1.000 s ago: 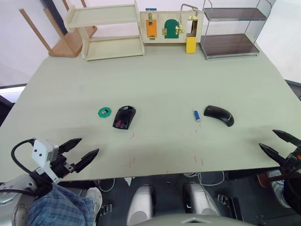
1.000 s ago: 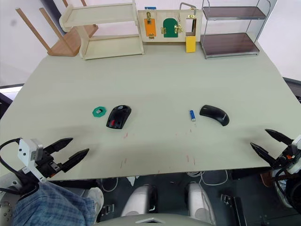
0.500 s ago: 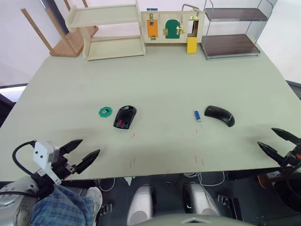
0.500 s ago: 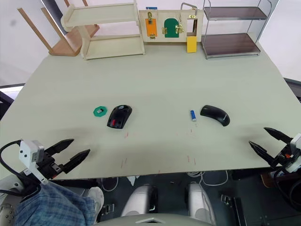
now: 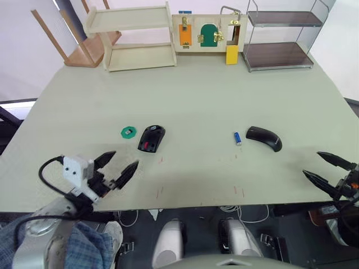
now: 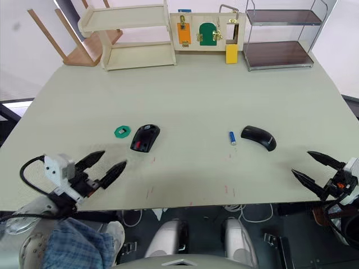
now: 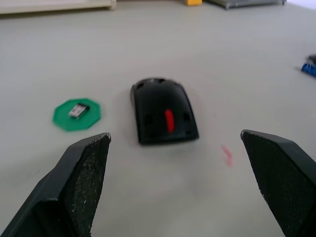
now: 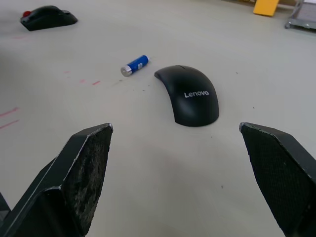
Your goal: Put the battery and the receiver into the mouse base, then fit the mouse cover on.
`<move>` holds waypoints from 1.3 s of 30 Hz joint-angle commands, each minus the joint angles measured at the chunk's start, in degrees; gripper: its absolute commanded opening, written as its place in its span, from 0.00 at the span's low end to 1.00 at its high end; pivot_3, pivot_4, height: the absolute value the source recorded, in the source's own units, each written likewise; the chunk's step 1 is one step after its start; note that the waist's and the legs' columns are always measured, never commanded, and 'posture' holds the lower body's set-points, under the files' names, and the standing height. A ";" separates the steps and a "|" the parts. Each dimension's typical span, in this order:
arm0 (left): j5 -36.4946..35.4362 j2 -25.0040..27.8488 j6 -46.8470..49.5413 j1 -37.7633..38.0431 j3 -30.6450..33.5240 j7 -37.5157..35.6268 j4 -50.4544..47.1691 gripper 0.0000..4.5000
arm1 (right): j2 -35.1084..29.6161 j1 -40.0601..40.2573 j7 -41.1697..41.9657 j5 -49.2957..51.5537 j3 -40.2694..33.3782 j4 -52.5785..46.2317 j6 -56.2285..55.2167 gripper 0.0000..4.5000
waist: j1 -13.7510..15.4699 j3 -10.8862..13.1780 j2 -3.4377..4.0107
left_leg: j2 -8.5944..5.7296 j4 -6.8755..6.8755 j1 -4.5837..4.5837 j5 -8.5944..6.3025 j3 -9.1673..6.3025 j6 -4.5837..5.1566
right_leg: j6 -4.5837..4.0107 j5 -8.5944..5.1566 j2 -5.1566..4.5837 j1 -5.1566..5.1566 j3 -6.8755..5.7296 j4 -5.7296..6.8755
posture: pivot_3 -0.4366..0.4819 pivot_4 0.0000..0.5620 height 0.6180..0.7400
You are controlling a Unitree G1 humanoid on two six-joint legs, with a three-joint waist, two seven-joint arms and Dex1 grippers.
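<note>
Pale green table seen from above, filling most of the frame. Along the top edge: cream wooden shelf at upper left, wooden latch board with orange, green and yellow panels at upper centre, metal rack with 2 dark shelves at upper right, tipped wooden stool in the far upper left corner. Faint red marks scattered across the lower middle of the table.

Left of centre: mouse base, black with a red patch, lying open side up. Just to its left, apart from it, green disc carrying the tiny grey receiver. Right of centre: blue battery, and just to its right the glossy mouse cover, arched side up, printed "Lenovo". Nothing lying between either gripper and these parts.

Left gripper at lower left, 2 black fingers spread wide, empty, touching nothing, aimed toward the mouse base from over the near table edge. Right gripper at lower right, also spread wide and empty, aimed toward the mouse cover.
</note>
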 commanded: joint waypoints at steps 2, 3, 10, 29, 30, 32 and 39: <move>3.92 -4.76 5.08 -6.31 -4.36 13.07 -4.04 1.00 | -0.69 -0.90 3.15 2.08 -0.64 -1.14 0.12 0.96 | 0.03 0.00 0.00 | -0.04 0.04 0.00 0.01 -0.03 0.00 | -0.09 0.11 0.01 0.02 0.01 0.02 | 0.48 0.27 1.00; 4.51 -5.75 6.13 -7.42 -4.96 15.14 -4.23 1.00 | -0.62 -1.05 4.02 2.33 -0.71 -1.10 -0.20 0.96 | -0.06 -0.01 -0.01 | -0.04 0.06 0.00 0.01 -0.04 0.00 | -0.09 0.12 0.03 0.02 0.01 0.02 | 0.48 0.27 1.00; 9.03 -10.96 12.15 -13.51 -9.89 25.68 -4.20 1.00 | -1.35 -1.78 8.89 4.49 -1.18 -0.32 1.27 0.96 | -0.09 -0.01 -0.01 | -0.04 0.05 0.00 0.01 -0.08 0.00 | -0.14 0.16 0.09 0.03 0.03 0.03 | 0.48 0.27 1.00; 18.25 -12.63 15.88 -23.71 -16.48 28.94 7.20 1.00 | -0.87 -3.57 13.03 6.13 -2.15 1.64 -0.27 0.96 | -0.03 -0.01 -0.02 | -0.10 0.09 -0.02 0.01 -0.12 0.00 | -0.11 0.19 0.09 0.06 0.04 0.04 | 0.48 0.27 1.00; 18.27 -12.97 16.00 -23.92 -16.54 28.97 7.48 1.00 | -0.94 -3.46 13.61 5.79 -1.98 1.55 -0.95 0.96 | -0.02 -0.01 -0.02 | -0.11 0.09 -0.02 0.01 -0.12 0.00 | -0.12 0.20 0.09 0.06 0.04 0.04 | 0.48 0.27 1.00; 18.44 -13.41 16.56 -24.69 -16.83 29.01 7.81 1.00 | -1.11 -3.20 15.00 5.20 -1.60 1.40 -2.34 0.96 | -0.02 -0.01 -0.02 | -0.11 0.09 -0.03 0.01 -0.12 0.00 | -0.11 0.20 0.09 0.06 0.04 0.04 | 0.48 0.27 1.00; 19.64 -13.57 19.07 -26.97 -17.85 28.93 8.71 1.00 | -0.38 -3.89 16.15 6.62 -1.91 0.95 -3.20 0.96 | -0.01 -0.01 -0.02 | -0.12 0.09 -0.03 0.01 -0.15 0.00 | 0.07 0.31 0.09 0.07 0.03 0.04 | 0.48 0.27 1.00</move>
